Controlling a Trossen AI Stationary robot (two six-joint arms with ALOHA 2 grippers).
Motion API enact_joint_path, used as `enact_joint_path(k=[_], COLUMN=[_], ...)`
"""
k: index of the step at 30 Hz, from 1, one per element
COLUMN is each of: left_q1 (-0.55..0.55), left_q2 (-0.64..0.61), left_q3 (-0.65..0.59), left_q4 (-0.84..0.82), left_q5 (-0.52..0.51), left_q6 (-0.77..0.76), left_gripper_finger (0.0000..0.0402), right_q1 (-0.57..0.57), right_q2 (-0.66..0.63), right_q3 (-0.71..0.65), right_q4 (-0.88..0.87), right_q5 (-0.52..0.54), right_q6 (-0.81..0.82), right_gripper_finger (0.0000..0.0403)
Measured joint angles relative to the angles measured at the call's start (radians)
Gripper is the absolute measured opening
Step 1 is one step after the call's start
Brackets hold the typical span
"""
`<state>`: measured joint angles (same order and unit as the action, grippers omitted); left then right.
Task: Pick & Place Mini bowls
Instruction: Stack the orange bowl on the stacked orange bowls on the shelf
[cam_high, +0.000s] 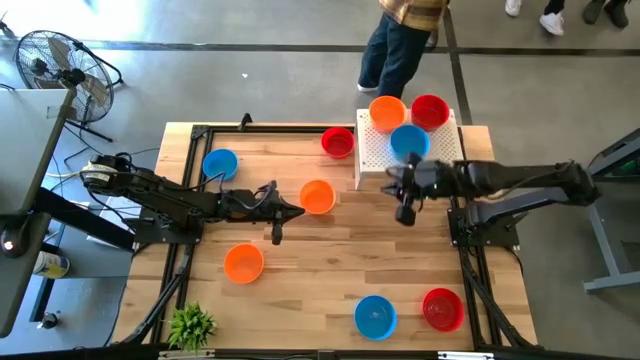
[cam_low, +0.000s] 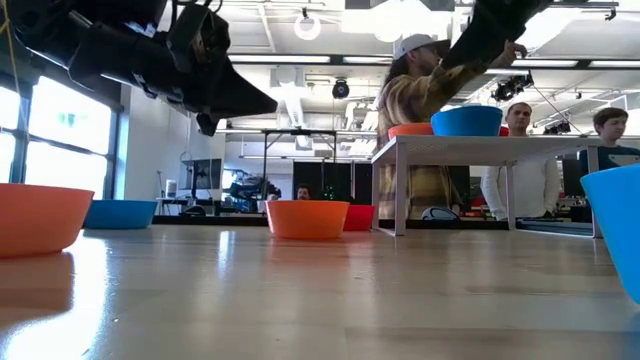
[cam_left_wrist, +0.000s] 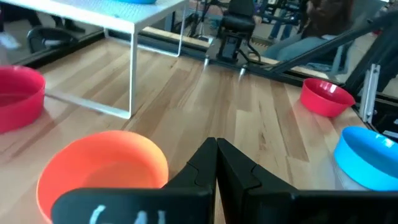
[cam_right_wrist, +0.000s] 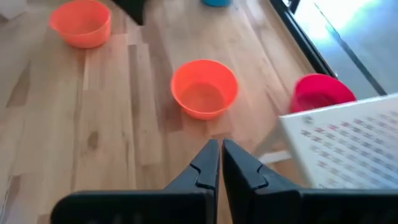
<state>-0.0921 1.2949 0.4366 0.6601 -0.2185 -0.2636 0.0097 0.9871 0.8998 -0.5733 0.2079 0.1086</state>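
**Both hands closed and empty; three bowls on the white stand, six on the worktop**

Room: grey concrete floor, a standing fan (cam_high: 62, 62) off the worktop's far-left corner, a person (cam_high: 402, 40) just beyond the far edge. The low view shows more people behind, an open workshop, ceiling lights.

Worktop (cam_high: 320, 260): pale wood planks, black frame rails along the left and right sides. White perforated stand (cam_high: 378, 150) at the far-right part, on legs.

Left arm reaches in from the left edge; left hand (cam_high: 297, 211) closed, holding nothing, tip just beside the centre orange bowl (cam_high: 317, 197). Right arm comes from the right edge; right hand (cam_high: 392, 180) closed, holding nothing, over the stand's near edge.

Mini bowls on the stand: orange (cam_high: 387, 112), red (cam_high: 430, 111), blue (cam_high: 409, 142). On the worktop: red (cam_high: 338, 142) near the far edge just left of the stand, blue (cam_high: 220, 164) at far left, orange (cam_high: 243, 263) near left, blue (cam_high: 375, 316) and red (cam_high: 442, 308) by the near edge, right side. Small green plant (cam_high: 191, 324) at the near-left corner.

Hidden or cut off: the low view crops a blue bowl (cam_low: 615, 225) at its right edge; the person's upper body is out of the high view. White marks on the left wrist camera housing are unreadable; no other writing can be made out.
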Motion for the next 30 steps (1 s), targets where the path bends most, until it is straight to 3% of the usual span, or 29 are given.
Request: enact_joint_path(k=[6,12,16,20,26,30], left_q1=[0.000,0.010,0.046,0.054,0.106,0.187], left_q2=[0.000,0.000,0.000,0.044,0.134,0.178], left_q3=[0.000,0.001,0.032,0.108,0.256,0.312], left_q4=[-0.058,-0.136,-0.237,-0.369,-0.610,-0.707], left_q5=[-0.038,-0.096,-0.011,-0.006,-0.067,-0.051], left_q6=[-0.074,-0.194,-0.207,-0.198,-0.252,-0.322], left_gripper_finger=[0.0001,0.0001,0.0001,0.0006,0.0080,0.0137], right_q1=[0.139,0.208,0.239,0.254,0.267,0.268], right_q2=[0.001,0.001,0.001,0.001,0.001,0.001], right_q3=[-0.104,-0.195,-0.252,-0.305,-0.340,-0.342], right_q4=[0.164,0.292,0.327,0.382,0.462,0.482], right_q5=[0.094,0.148,0.161,0.161,0.161,0.160], right_q6=[0.042,0.073,0.074,0.100,0.122,0.118], right_gripper_finger=[0.0008,0.0012,0.0014,0.0021,0.0035,0.0040])
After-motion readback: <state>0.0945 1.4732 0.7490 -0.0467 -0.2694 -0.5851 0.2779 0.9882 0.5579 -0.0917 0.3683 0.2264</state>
